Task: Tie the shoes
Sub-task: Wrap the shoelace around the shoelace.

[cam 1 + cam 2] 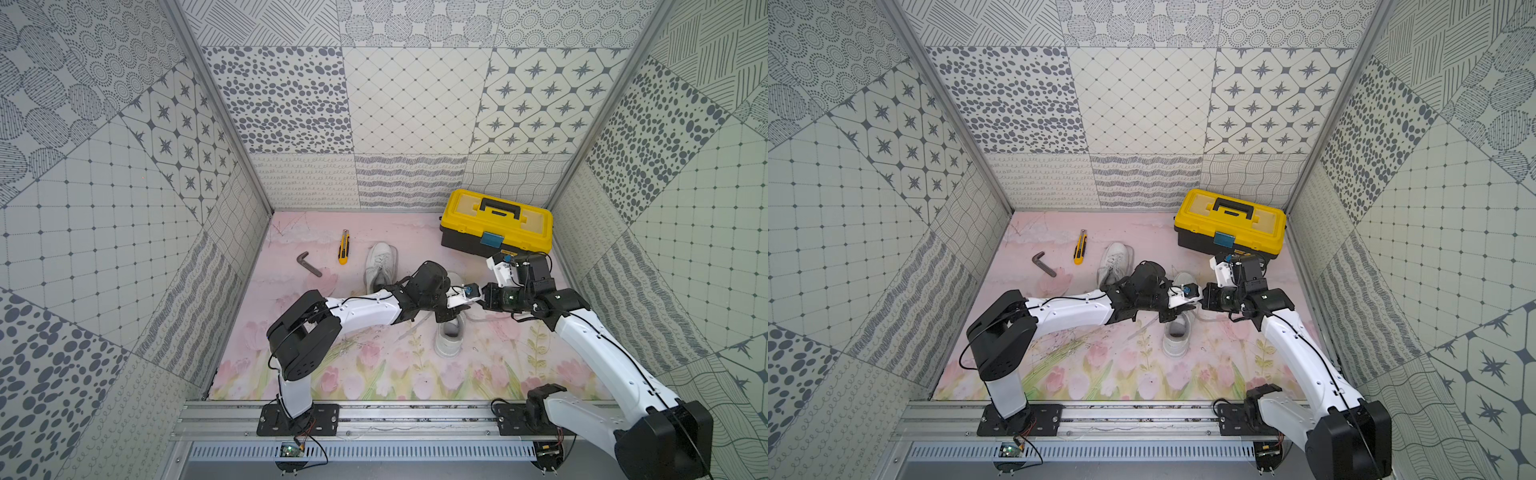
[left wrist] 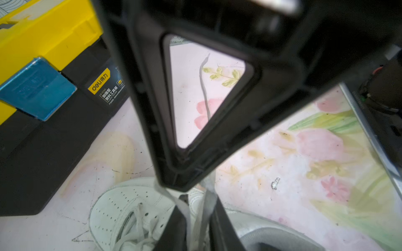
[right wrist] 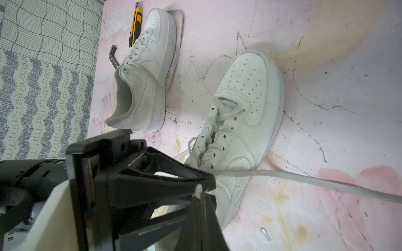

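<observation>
Two white shoes lie on the flowered mat. The far shoe [image 1: 380, 262] [image 3: 148, 65] lies by itself. Both grippers meet over the near shoe [image 1: 449, 345] [image 3: 243, 104]. In the left wrist view my left gripper [image 2: 200, 197] has its jaws close together on two strands of the near shoe's lace [image 2: 206, 208]. These strands run up to the tip of the right gripper's black finger [image 2: 180, 184]. My right gripper [image 3: 201, 195] is shut, with a bit of lace poking out at its tip. Another stretch of lace [image 3: 304, 177] trails from the near shoe across the mat.
A yellow and black toolbox [image 1: 496, 224] stands at the back right, close behind the right wrist. A yellow utility knife [image 1: 343, 247] and a grey hex key [image 1: 309, 264] lie left of the far shoe. Patterned walls close in three sides.
</observation>
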Controlling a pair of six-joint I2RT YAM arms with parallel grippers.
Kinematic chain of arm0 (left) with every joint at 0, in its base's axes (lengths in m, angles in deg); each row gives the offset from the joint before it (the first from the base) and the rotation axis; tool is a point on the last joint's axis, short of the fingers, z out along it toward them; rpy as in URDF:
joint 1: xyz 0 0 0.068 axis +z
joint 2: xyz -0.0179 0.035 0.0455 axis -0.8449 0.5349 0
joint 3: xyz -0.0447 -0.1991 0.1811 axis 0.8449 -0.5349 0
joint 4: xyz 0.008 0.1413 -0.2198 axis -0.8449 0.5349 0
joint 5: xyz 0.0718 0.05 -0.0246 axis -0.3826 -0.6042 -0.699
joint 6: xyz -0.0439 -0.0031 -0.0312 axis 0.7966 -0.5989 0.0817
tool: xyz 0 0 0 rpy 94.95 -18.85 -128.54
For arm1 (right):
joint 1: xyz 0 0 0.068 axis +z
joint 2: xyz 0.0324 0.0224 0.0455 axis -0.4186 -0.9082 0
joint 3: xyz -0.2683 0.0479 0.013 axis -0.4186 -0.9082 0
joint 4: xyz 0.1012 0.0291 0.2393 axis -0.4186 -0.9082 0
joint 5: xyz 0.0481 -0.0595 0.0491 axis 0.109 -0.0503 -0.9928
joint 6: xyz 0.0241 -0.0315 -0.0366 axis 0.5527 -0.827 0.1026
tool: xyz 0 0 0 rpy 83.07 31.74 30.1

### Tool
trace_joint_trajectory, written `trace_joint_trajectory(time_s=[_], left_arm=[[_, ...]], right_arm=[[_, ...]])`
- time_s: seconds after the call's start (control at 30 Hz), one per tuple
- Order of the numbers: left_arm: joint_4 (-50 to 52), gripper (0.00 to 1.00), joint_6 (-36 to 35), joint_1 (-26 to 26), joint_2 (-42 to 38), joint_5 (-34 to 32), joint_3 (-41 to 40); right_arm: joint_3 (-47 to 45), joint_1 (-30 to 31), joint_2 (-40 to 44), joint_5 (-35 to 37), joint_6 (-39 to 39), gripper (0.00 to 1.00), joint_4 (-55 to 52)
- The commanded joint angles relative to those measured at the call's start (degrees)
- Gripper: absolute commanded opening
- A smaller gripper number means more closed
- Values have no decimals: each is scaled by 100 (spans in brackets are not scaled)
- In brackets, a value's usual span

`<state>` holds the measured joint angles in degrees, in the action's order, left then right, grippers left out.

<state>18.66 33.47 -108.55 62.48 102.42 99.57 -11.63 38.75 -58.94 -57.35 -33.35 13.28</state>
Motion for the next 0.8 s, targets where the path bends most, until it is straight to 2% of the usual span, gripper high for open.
trace_joint_trajectory(time_s=[0.0,0.1,0.2,0.23,0.33,0.5,0.77], left_arm=[[-511,8,213,5,-124,-206,-205],[-693,0,391,26,-204,-330,-378],[-841,0,669,61,-280,-331,-530],[-899,0,753,66,-310,-330,-588],[-1077,0,923,64,-385,-338,-742],[-1386,0,1080,69,-487,-364,-991],[-1530,0,1194,71,-497,-202,-1060]], right_arm=[[147,-97,32,192,19,8,17],[74,-458,224,224,5,31,-96],[-31,-899,351,532,30,53,-317],[-83,-1042,351,660,60,58,-370],[-305,-1240,241,1206,279,64,-376],[-550,-1242,-302,2247,614,72,-196],[-831,-1225,-1183,2959,970,76,422]])
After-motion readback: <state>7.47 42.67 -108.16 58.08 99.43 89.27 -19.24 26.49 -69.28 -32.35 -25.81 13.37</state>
